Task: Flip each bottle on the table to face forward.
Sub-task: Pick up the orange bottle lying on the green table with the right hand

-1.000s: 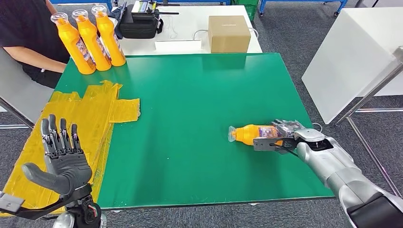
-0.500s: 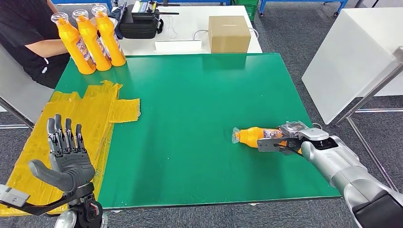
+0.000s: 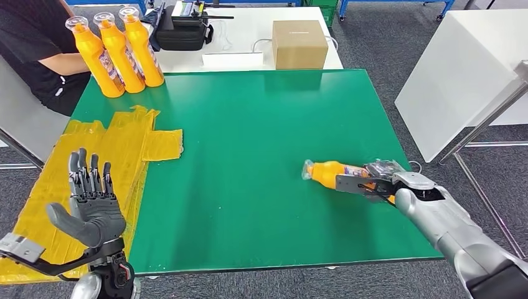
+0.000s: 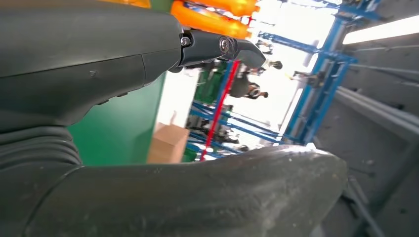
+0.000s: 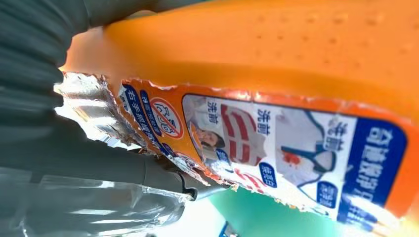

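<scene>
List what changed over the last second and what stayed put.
The right hand, gripping the lying orange bottle, slid it slightly rightward and a little farther up the green table. The open left hand drifted right and lower. The three standing bottles and cardboard box stayed put.

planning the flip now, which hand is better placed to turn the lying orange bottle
Right. The right hand already grips the lying orange bottle near the green table's right edge. The left hand hovers open over the yellow tape patch, far across the table.
</scene>
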